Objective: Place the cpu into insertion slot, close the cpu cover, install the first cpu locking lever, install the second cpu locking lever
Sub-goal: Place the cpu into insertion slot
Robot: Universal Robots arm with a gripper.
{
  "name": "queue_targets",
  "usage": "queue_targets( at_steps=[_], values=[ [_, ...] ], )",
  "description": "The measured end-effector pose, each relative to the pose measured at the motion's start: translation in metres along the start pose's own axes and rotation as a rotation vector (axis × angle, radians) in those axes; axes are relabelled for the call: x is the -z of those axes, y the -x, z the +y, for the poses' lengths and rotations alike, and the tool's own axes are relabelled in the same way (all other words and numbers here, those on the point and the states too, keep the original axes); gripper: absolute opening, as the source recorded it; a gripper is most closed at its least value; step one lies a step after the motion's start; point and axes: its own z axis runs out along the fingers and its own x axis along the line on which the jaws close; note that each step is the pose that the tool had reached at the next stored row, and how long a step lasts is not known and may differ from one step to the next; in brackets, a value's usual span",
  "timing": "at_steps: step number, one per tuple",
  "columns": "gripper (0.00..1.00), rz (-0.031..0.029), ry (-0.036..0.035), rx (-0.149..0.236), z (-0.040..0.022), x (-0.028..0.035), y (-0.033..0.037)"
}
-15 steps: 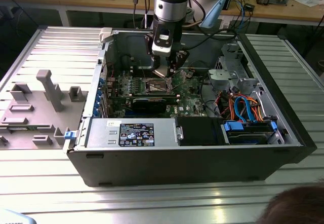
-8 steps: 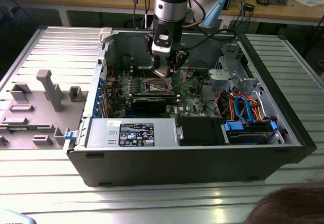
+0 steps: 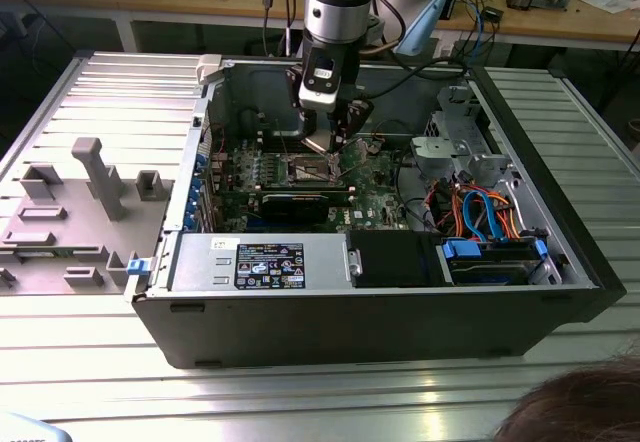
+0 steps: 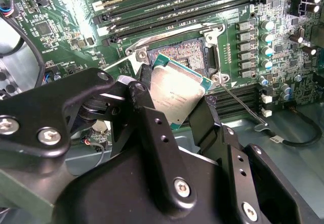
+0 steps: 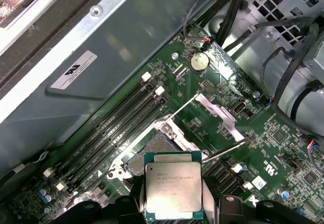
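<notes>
Hand [image 4: 174,102] with cpu [image 4: 178,88] — near insertion slot [image 4: 183,52]

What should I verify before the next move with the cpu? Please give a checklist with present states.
1. Square silvery-tan metal cpu chip held in the black tool: ok.
2. Square insertion slot with dark centre free of objects: ok.
3. Thin silvery cpu cover frame lifted away from the slot: ok.
4. Chip edges square to the slot: cannot tell.
5. Chip seated in the slot: not ok, it hangs above.

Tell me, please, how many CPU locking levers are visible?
2: one locking lever juts from one side of the insertion slot, the other from the opposite side; the cpu may hide more.
</notes>
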Motion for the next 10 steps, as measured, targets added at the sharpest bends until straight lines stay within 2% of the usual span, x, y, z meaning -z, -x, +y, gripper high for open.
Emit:
queue_targets(
  at_steps=[10],
  values=[
    [0.54,0.0000,0.0001,-0.012,0.0000,-0.0003,0.0000]
  ],
)
